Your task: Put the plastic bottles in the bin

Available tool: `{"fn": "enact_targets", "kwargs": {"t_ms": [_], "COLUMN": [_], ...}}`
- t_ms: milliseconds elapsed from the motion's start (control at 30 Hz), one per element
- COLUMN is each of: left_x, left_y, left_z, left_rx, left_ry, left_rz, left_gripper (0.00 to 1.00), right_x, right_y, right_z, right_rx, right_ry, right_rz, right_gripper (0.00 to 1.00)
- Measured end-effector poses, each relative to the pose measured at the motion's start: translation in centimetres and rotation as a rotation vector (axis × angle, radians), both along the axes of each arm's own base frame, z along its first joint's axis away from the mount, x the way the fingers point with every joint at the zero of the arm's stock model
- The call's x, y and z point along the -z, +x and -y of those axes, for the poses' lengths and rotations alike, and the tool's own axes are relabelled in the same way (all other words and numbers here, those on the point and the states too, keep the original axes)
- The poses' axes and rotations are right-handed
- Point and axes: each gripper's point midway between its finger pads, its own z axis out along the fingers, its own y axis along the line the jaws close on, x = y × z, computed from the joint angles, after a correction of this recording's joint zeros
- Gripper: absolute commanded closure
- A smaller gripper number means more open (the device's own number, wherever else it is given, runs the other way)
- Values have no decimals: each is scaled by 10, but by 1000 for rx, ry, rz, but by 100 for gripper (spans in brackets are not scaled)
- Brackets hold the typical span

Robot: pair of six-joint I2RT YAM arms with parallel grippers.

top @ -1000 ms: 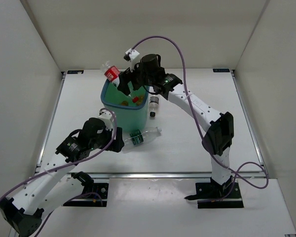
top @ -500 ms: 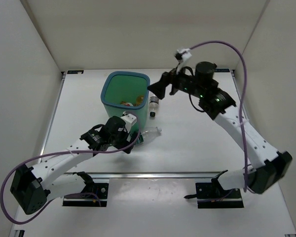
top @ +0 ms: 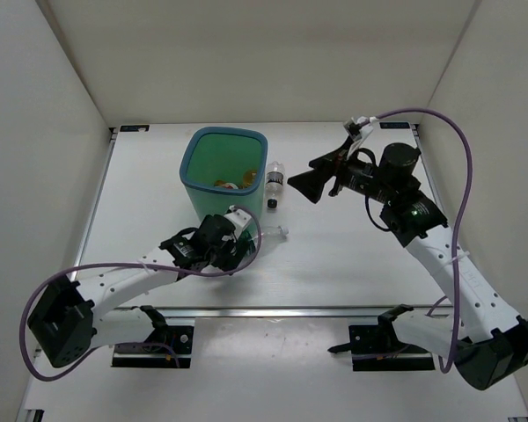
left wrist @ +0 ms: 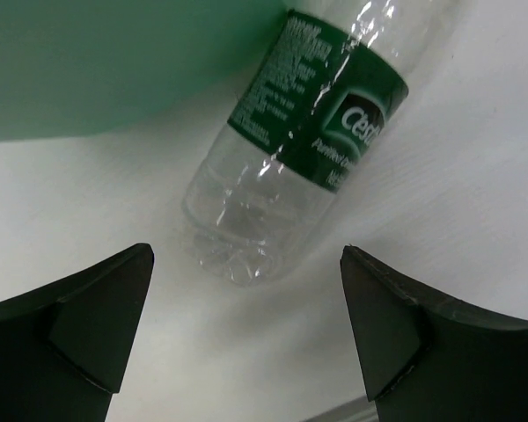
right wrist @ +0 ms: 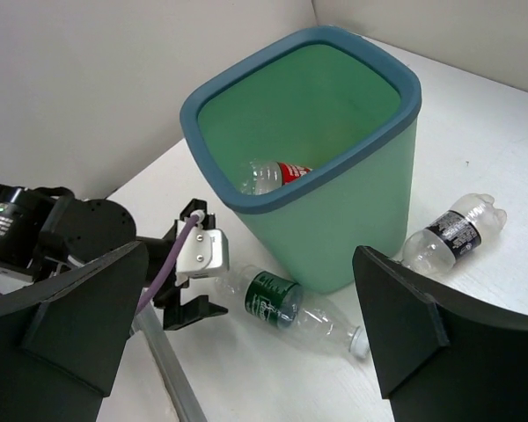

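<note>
The teal bin [top: 190,167] stands at the back left; its rim also shows in the right wrist view [right wrist: 213,171]. A red-label bottle [right wrist: 277,174] lies inside it, with orange pieces [top: 222,184]. A green-label bottle [left wrist: 308,149] lies on the table against the bin's front; it also shows in the right wrist view [right wrist: 286,303]. My left gripper [left wrist: 246,255] is open, its jaws either side of that bottle's base, not touching it; it sits low in the top view [top: 243,246]. A dark-label bottle [top: 274,182] lies right of the bin. My right gripper [top: 301,178] is open and empty, up in the air right of the bin.
White walls enclose the table on the left, back and right. A metal rail [top: 273,309] runs along the near edge. The right arm's purple cable [top: 465,176] loops high on the right. The left arm's cable [top: 35,299] trails at the left.
The right gripper let the red-label bottle go into the bin and drew back to the right, empty. The left gripper moved right and down to the base of the green-label bottle.
</note>
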Motion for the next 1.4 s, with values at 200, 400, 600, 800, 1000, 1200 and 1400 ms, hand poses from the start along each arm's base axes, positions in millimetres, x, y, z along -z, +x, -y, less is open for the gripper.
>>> {"fn": "enact_targets", "kwargs": {"t_ms": [200, 400, 600, 800, 1000, 1200, 1400], "left_x": [21, 41, 30, -7, -111, -248, -332], "left_y": [6, -1, -5, -20, -32, 3, 87], "left_z": [6, 10, 27, 41, 91, 102, 30], "left_rx": [48, 90, 113, 167, 272, 191, -188], "left_ry": [91, 145, 90, 1, -286, -574, -730], "left_rz": [-21, -78, -64, -36, 20, 236, 625], "left_gripper": [2, 29, 59, 62, 60, 60, 58], "right_x": [4, 15, 29, 59, 87, 115, 168], "right_y": [-4, -1, 7, 24, 43, 65, 79], "right_z": [18, 36, 45, 58, 85, 104, 88], "right_rx": [22, 75, 132, 225, 350, 456, 432], "right_ry": [37, 47, 28, -25, -66, -105, -180], "right_rz": [11, -1, -40, -130, -224, -300, -432], "right_gripper": [1, 4, 6, 5, 6, 5, 6]}}
